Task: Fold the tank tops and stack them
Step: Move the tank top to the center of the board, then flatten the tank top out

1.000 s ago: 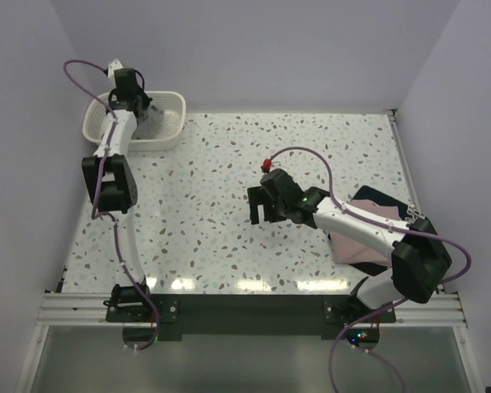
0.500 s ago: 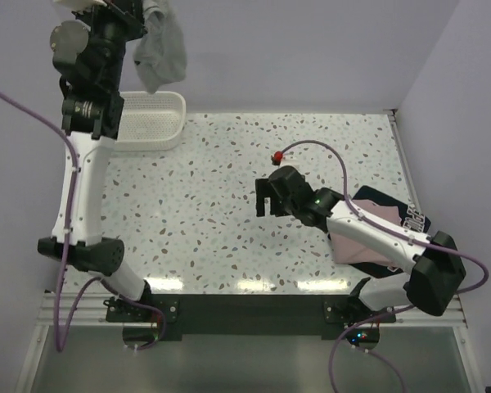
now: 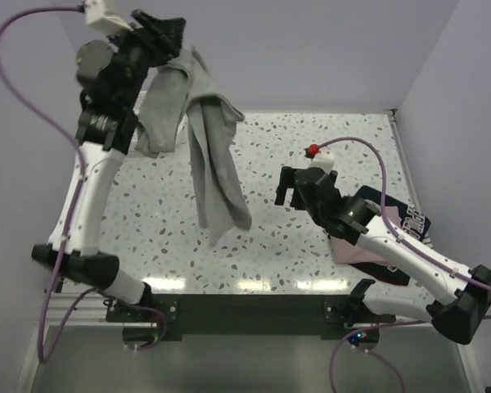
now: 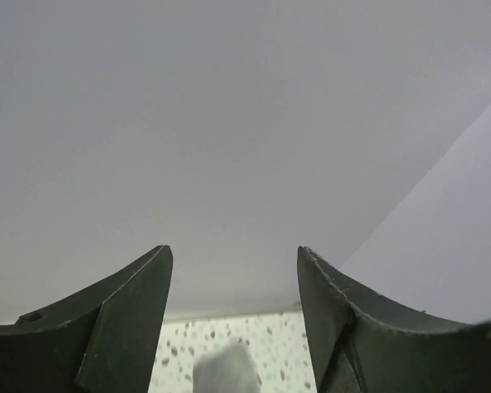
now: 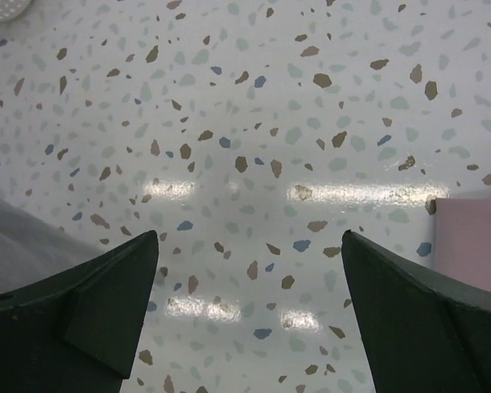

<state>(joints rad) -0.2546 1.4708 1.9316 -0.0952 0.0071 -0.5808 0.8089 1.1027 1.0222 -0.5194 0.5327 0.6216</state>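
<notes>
Grey tank top (image 3: 217,176) flung high, speckled table (image 3: 352,131) below

Speckled terrazzo table (image 3: 270,139) between plain pale walls (image 3: 311,49), aluminium rail (image 3: 74,308) along its near edge

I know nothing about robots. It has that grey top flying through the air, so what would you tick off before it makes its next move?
1. Grip on the grey tank top: not ok. The left gripper has opened and flung it into the air.
2. Cloth hanging straight: not ok. It is bunched and twisted.
3. Lower end clear of the table: cannot tell from above.
4. Is the right gripper free to help: ok. Its jaws are open and empty, over bare table.
5. Finished pile out of the way: ok. The pink tank top and navy tank top lie at the right edge, apart from the flying cloth.
</notes>
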